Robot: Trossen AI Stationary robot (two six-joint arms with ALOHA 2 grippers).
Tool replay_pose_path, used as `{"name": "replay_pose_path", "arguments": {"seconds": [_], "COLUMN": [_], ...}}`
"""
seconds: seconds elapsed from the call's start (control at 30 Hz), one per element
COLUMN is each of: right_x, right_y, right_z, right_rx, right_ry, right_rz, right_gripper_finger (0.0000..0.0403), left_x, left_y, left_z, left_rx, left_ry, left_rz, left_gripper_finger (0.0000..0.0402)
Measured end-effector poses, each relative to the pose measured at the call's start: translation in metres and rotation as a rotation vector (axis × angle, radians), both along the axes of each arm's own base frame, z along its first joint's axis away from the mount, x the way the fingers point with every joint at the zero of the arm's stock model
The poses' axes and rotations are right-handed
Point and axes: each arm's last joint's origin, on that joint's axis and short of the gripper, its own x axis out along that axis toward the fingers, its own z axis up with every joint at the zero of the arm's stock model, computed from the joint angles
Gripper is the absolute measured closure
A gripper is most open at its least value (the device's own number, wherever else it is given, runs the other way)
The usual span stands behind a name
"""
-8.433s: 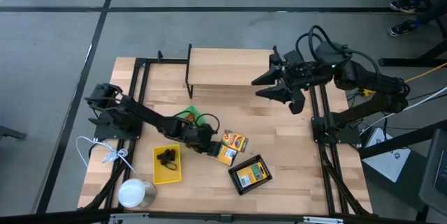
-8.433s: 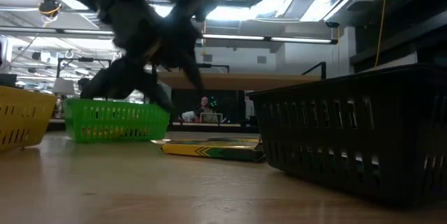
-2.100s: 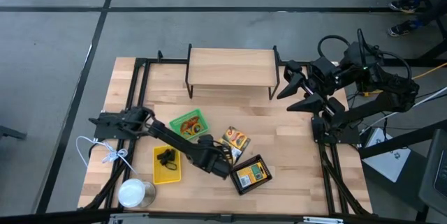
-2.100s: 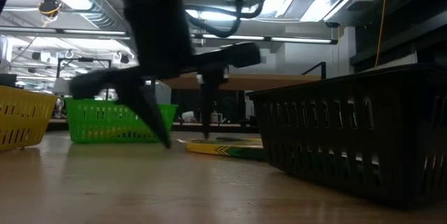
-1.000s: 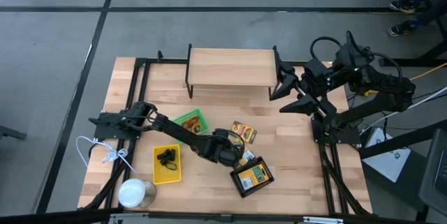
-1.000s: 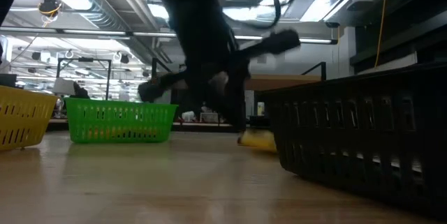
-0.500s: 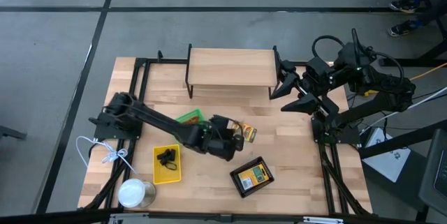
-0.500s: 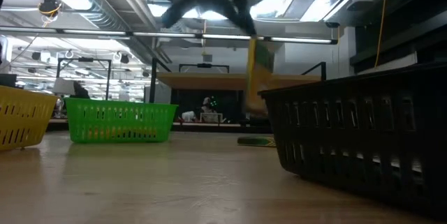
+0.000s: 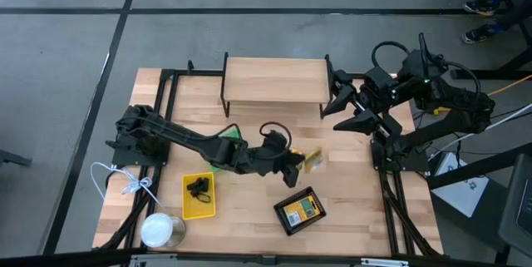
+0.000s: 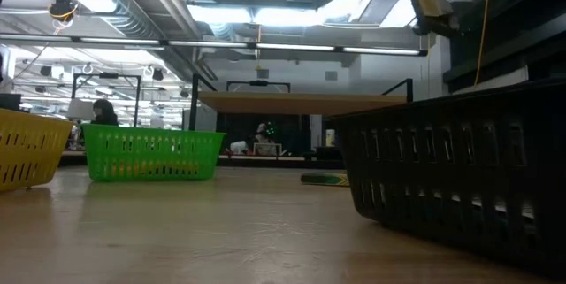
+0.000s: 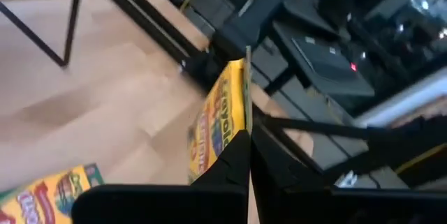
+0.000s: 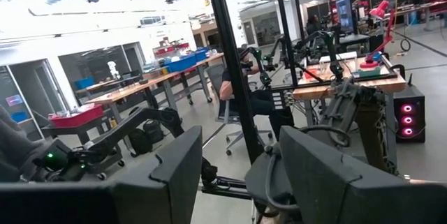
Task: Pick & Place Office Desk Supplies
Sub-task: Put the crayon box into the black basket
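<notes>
Yellow printed box (image 9: 312, 160) pinched in L end effector (image 9: 301, 164), lifted; R end effector (image 9: 342, 111) half open.

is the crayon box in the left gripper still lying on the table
No, the left gripper is shut on the crayon box and holds it up off the table, well above the wood.

Pale wood table (image 9: 349, 192), matt; glossy printed card box (image 11: 218, 116).

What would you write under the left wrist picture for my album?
Left gripper shut on a yellow crayon box, lifted above the wooden table.
</notes>
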Motion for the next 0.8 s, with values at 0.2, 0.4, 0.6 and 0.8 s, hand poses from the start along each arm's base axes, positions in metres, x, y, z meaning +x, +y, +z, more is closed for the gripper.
{"name": "replay_pose_path", "arguments": {"seconds": [0.2, 0.4, 0.6, 0.8], "right_x": [0.0, 0.0, 0.0, 0.0], "right_y": [0.0, 0.0, 0.0, 0.0], "right_z": [0.0, 0.0, 0.0, 0.0], "right_rx": [0.001, 0.001, 0.011, 0.017], "right_ry": [0.001, 0.001, 0.007, 0.01], "right_rz": [0.0, 0.0, 0.002, -0.008], "right_gripper_finger": [0.0209, 0.0209, 0.0209, 0.0208], "left_x": [-0.003, 0.0, 0.014, 0.023], "left_y": [-0.013, -0.036, -0.054, -0.044], "left_z": [-0.003, -0.018, -0.045, -0.059], "left_rx": [-0.031, -0.035, -0.04, 0.004], "left_ry": [0.029, 0.066, 0.09, 0.138], "left_rz": [-0.139, -0.277, -0.427, -0.529], "left_gripper_finger": [0.04, 0.04, 0.04, 0.0399]}}
